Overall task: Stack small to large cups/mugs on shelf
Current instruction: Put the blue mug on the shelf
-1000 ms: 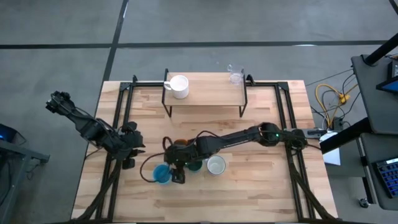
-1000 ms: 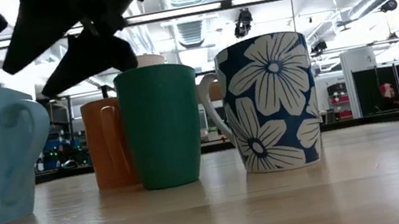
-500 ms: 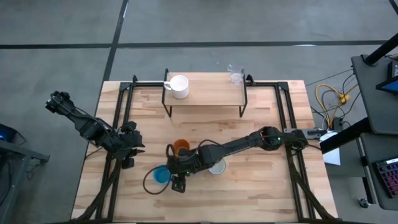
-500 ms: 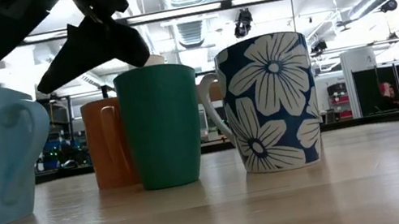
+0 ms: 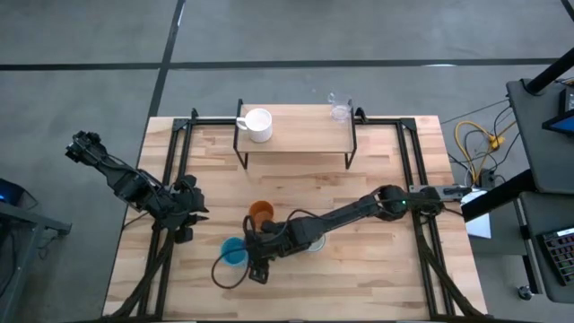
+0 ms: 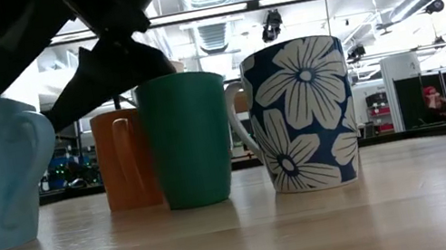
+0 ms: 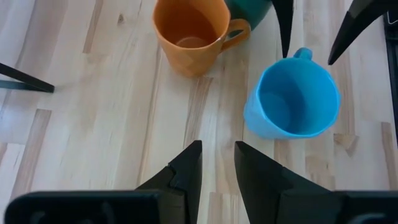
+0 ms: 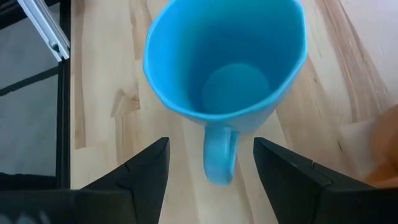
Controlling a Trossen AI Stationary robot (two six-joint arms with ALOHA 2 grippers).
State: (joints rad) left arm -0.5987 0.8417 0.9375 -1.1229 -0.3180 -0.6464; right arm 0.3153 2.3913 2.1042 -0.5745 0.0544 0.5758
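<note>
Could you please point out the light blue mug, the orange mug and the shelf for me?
light blue mug (image 8: pixel 227 93): right wrist view, inside bottom of the mug.
orange mug (image 7: pixel 189 31): left wrist view, inner wall of the mug.
shelf (image 5: pixel 300 133): high view, bare middle of the board.

The wooden table (image 5: pixel 377 260) carries a small shelf (image 5: pixel 305 139) at its far edge, with a white mug (image 5: pixel 258 125) and a clear glass (image 5: pixel 340 111) on top. On the tabletop, a blue mug (image 8: pixel 227 59) stands just beyond the right arm's fingers (image 8: pixel 146 168), its handle between them, with an orange mug (image 7: pixel 188 31), a green cup (image 6: pixel 189 138) and a flowered mug (image 6: pixel 305 112) nearby.
</note>
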